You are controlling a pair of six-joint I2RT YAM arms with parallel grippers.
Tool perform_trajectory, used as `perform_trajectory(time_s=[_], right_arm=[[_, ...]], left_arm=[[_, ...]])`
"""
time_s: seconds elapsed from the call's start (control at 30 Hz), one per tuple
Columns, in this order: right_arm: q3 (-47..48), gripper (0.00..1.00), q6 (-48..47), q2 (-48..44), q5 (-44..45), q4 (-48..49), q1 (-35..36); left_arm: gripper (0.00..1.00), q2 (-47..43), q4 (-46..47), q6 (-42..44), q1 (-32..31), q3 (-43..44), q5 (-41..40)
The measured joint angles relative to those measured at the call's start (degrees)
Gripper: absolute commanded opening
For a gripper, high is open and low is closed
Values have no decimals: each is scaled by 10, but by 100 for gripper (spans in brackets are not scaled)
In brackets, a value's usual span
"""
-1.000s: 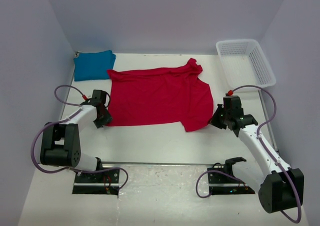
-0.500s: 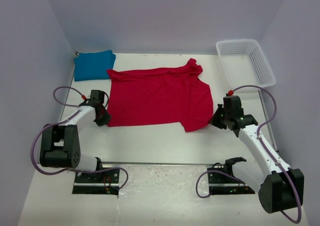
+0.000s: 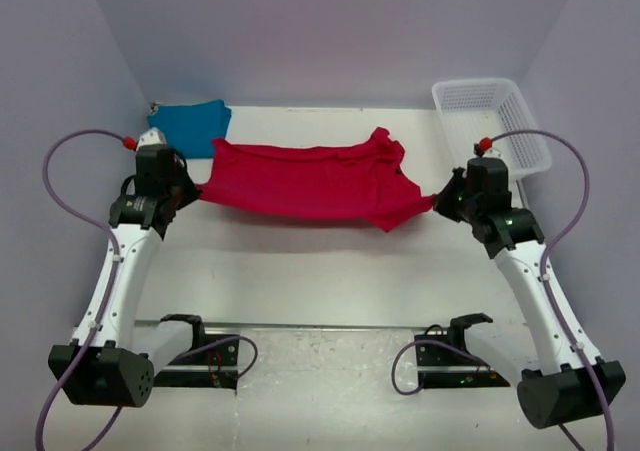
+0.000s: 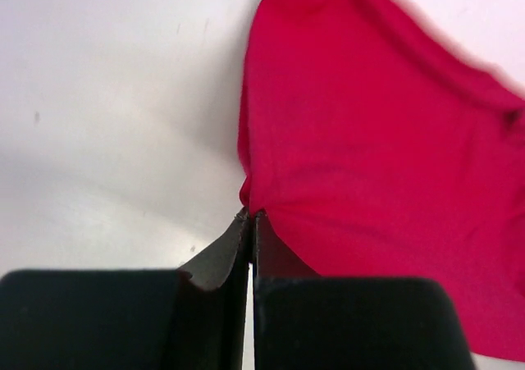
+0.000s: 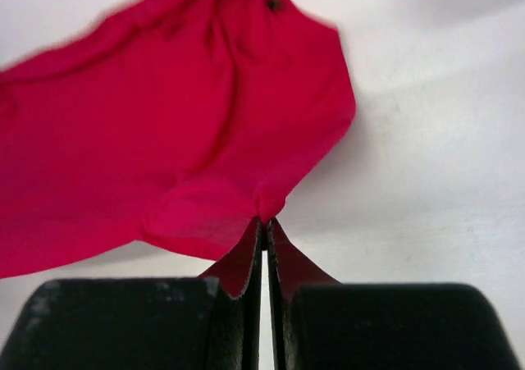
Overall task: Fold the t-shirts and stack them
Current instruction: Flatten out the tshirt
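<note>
The red t-shirt [image 3: 310,181] hangs stretched between the two arms, one near corner nipped in each set of fingers, so it sags in a shallow sling from the left gripper [image 4: 250,216] across to the right gripper [image 5: 264,219]. Both pairs of fingers are pressed tight together with only a small peak of red cloth caught at their tips, and the rest of the shirt fans away beyond them. Its far edge, past the fingertips, seems to lie on the table [image 3: 320,271], though the overhead view does not settle that. The teal t-shirt [image 3: 190,128] lies already folded beyond and just outside the left fingers, near the back corner; the white basket [image 3: 495,121] sits beyond the right fingers. This looks like the start of shaking out the red shirt to spread it, with the near edge raised. The next move probably calls for both grippers to lift their corners higher together, keeping the cloth evenly taut, until the whole shirt hangs clear of the table. How much fabric lies between the pads cannot be seen, the red edges in both wrist views are blurred, and a small dark speck in the right wrist view is too small to identify.
</note>
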Motion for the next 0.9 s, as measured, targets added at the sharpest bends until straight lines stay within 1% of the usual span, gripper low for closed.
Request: perform_trajectory(time_s=[0.1,0.23,0.4,0.47,0.57,0.7,0.8,0.9], right_arm=[[117,0,-24,12,4,-28,3],[304,0,-72,34,0,-40,11],[468,0,-122,34,-42,-56,15],[530,0,-138,37,-64,-69,17],[621,0,-164,43,-99,-92,20],[746,0,-187,67,-125,-120,21],[819,0,-196,104,-135,-115,21],[867,0,-203,167,-140,-92,21]], left_arm=[[0,-2,-19,23,0,94,2],[0,15,-36,59,0,238,21],[0,43,-51,95,0,428,69],[0,49,-54,106,0,489,89],[0,55,-51,120,0,553,113],[0,76,-46,129,0,605,128],[0,129,-35,133,0,640,132],[0,225,-29,134,0,702,134]])
